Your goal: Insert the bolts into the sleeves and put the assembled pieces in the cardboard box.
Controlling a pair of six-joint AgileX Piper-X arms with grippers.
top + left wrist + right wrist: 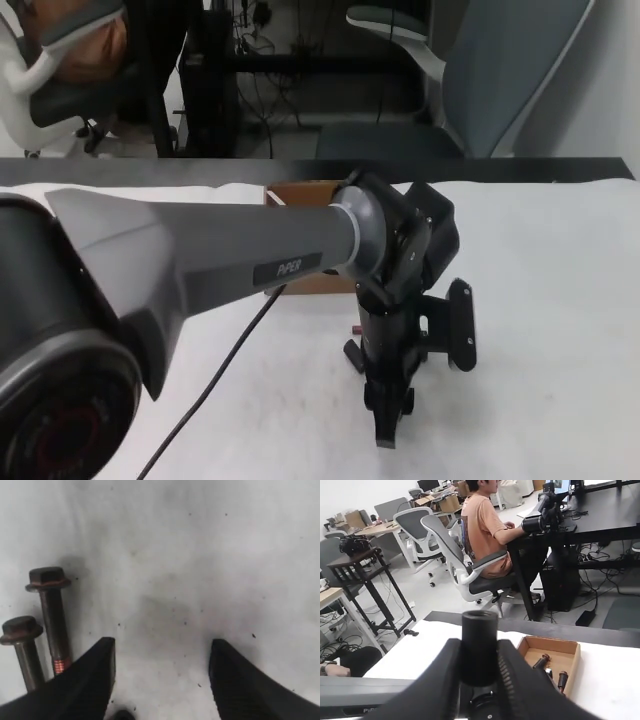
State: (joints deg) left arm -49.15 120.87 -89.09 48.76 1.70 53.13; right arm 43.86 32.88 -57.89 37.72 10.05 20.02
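Observation:
Two dark flanged bolts [50, 615] [22, 650] lie side by side on the white cloth. My left gripper [162, 680] hangs open just above the cloth beside them, with nothing between its fingers. In the high view the left arm reaches in across the bench and this gripper [390, 415] points straight down. My right gripper [479, 665] is held up high, shut on a black sleeve [479, 640] that stands upright with its open end up. The cardboard box [570, 652] sits on the bench beyond, with dark assembled pieces [541, 661] inside.
The left arm's grey link [220, 260] crosses over most of the cardboard box [300, 190]. A black cable [215, 375] trails over the cloth. Bare white cloth [560, 300] lies to the right. Office chairs and desks stand past the bench's far edge.

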